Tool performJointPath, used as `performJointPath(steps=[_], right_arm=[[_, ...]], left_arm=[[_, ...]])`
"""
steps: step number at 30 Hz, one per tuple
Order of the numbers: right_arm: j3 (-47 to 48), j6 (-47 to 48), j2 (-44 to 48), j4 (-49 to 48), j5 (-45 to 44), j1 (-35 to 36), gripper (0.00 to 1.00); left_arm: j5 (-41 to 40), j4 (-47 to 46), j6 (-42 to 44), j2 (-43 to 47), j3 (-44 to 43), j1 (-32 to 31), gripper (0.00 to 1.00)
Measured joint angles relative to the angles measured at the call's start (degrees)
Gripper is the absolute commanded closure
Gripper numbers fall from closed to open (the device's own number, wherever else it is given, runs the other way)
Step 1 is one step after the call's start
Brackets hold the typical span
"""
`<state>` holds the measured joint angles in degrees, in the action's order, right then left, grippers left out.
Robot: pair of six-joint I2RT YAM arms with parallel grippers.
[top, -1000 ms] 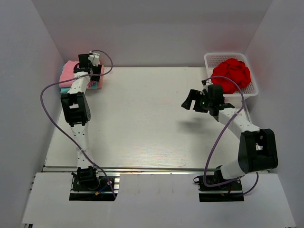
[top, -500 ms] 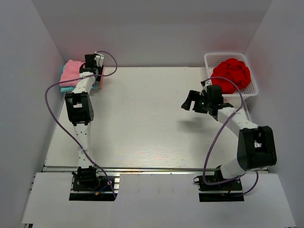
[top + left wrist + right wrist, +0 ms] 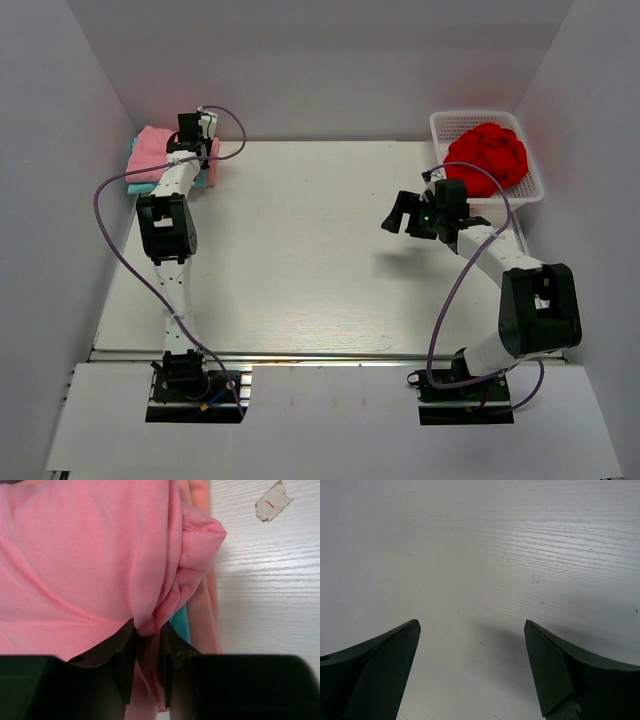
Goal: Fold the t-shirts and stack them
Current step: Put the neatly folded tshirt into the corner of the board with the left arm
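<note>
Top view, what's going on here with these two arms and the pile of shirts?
The left gripper is shut on a fold of the light pink cloth t-shirt, which tops a stack in the far left corner of the white table, over a teal t-shirt and a salmon-orange t-shirt. The right gripper hangs open above the tabletop, holding nothing. Near it, a crumpled red cloth sits in the white plastic mesh basket, not yet folded.

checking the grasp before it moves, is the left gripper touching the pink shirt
Touching. The left wrist view shows the left gripper pinched on a bunched fold of the pink shirt, with cloth pressed between both fingers.
</note>
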<state>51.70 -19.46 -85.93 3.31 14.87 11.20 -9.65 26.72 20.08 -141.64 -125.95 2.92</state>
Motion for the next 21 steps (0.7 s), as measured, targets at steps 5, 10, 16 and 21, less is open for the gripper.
performJointPath(steps=[5,10,16,21], right_arm=[[0.0,0.0,-0.5,0.0,0.3,0.0,0.10],[0.1,0.0,-0.9,0.0,0.6,0.0,0.10],[0.3,0.0,-1.6,0.0,1.1,0.0,0.10],[0.4,0.0,-1.7,0.0,1.5,0.0,0.10]], left_arm=[[-0.6,0.0,-0.5,0.0,0.0,0.0,1.00],[-0.7,-0.2,-1.3,0.0,0.0,0.0,1.00],[0.0,-0.6,-4.7,0.7,-0.1,0.0,1.00],[0.6,-1.9,-8.3,0.9,-0.8,0.0,1.00]])
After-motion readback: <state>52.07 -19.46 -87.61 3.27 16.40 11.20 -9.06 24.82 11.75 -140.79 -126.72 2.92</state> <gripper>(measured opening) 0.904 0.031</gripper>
